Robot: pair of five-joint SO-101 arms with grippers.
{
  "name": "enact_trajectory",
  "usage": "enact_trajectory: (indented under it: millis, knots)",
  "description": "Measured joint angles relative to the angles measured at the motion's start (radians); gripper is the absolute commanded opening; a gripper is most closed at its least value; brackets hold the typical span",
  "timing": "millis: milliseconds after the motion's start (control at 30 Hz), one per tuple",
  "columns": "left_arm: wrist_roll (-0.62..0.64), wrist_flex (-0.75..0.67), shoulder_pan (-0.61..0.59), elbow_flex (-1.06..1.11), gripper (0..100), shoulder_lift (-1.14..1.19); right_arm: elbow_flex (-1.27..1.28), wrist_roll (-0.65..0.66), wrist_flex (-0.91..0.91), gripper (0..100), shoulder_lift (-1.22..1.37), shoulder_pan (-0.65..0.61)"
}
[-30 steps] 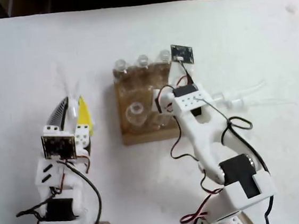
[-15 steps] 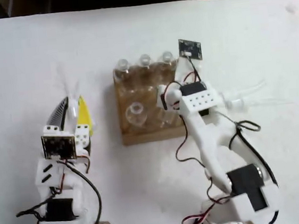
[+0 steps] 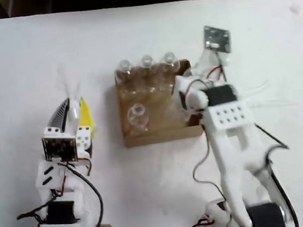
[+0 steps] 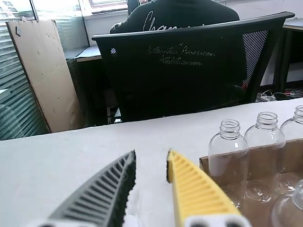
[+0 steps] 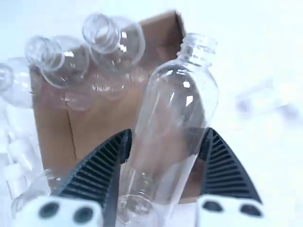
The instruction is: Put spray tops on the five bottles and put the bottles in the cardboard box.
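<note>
Right wrist view: right gripper (image 5: 166, 137) was clamped on the held bottle (image 5: 173, 123), one black finger on each side of the lower body. Bottle was tilted, open neck pointing away from the wrist. High view put it at the right side of the cardboard box (image 3: 154, 137); couldn't tell if its base touched the box floor. Handling, my read: empty thin clear plastic, so very light, smooth and slippery, and the walls would flex under squeeze. Best hold was on the straight cylindrical body, mid to low, as here. The shoulder tapers and would likely squirt out of the fingers; the neck needs to stay free for a spray top. Light grip force should be enough, too much would dent it. Looks: round, transparent, domed shoulder, short threaded neck, no top fitted. Three bottles (image 3: 147, 65) stood upright in a row along the far wall of the box and a fourth bottle (image 3: 137, 115) sat near-left inside it, all uncapped too. Pale pieces (image 5: 258, 101) lay on the table (image 3: 25, 51) right of the box, maybe spray tops, too blurred to say. Left gripper (image 4: 150, 163) sat left of the box with grey and yellow fingers spread apart, a spray top between them.
</note>
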Motion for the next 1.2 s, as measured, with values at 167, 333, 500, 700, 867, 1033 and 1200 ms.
enact_trajectory:
  millis: [167, 333, 500, 700, 867, 1033, 1200]
  knots:
    - [-0.025, 0.0, 0.018, 0.0, 11, 0.0, 0.11, 0.18, 0.0, 11.5, -0.261, -0.032]
    - [-0.034, 0.0, 0.031, 0.0, 11, 0.0, 0.315, 0.364, -0.046, 11.5, -0.571, -0.083]
    - [-0.037, 0.0, 0.032, 0.0, 11, 0.0, 0.582, 0.503, -0.13, 11.5, -0.936, 0.081]
    - [-0.037, 0.0, 0.032, 0.0, 11, 0.0, 1.025, 0.582, -0.473, 3.5, -1.303, 0.318]
    - [-0.037, 0.0, 0.032, 0.0, 11, 0.0, 1.192, 0.588, -0.783, 3.2, -1.201, 0.384]
    - [-0.037, 0.012, 0.032, 0.0, 11, 0.0, 1.204, 0.588, -0.985, 3.1, -1.096, 0.47]
    - [-0.037, 0.012, 0.032, 0.0, 11, 0.0, 1.204, 0.591, -0.984, 3.4, -1.007, 0.512]
